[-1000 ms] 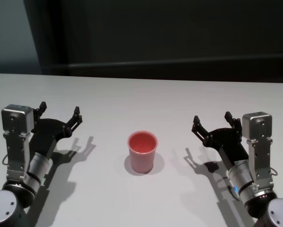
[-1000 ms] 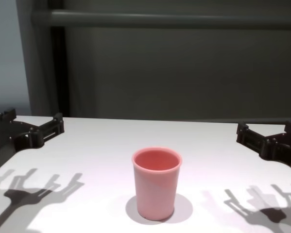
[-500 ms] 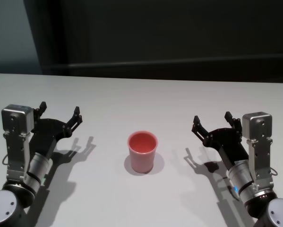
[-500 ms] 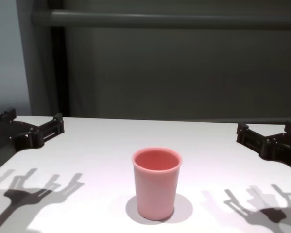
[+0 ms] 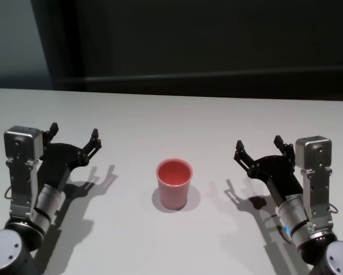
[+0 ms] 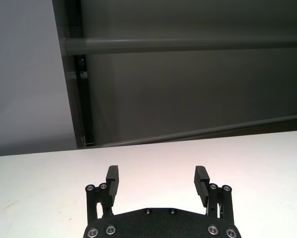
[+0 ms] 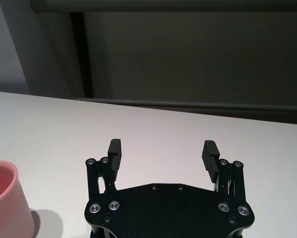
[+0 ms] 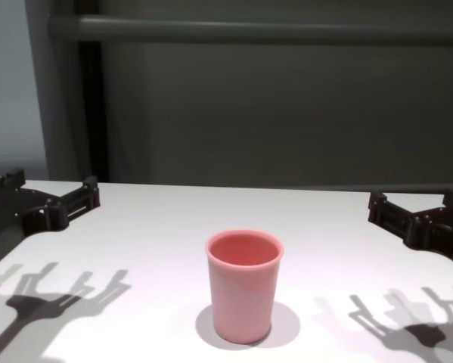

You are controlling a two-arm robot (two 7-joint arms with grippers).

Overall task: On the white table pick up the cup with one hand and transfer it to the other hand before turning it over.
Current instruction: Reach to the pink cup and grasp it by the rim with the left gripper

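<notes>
The pink cup (image 5: pixel 173 184) stands upright, mouth up, in the middle of the white table (image 5: pixel 171 120). It also shows in the chest view (image 8: pixel 243 286) and at the edge of the right wrist view (image 7: pixel 4 203). My left gripper (image 5: pixel 74 138) hovers open and empty to the cup's left; in the left wrist view (image 6: pixel 158 178) its fingers are spread over bare table. My right gripper (image 5: pixel 258 148) hovers open and empty to the cup's right, and also shows in the right wrist view (image 7: pixel 162 151). Neither touches the cup.
A dark wall with a horizontal rail (image 8: pixel 249 30) stands behind the table's far edge. Bare tabletop (image 8: pixel 211 208) lies all around the cup.
</notes>
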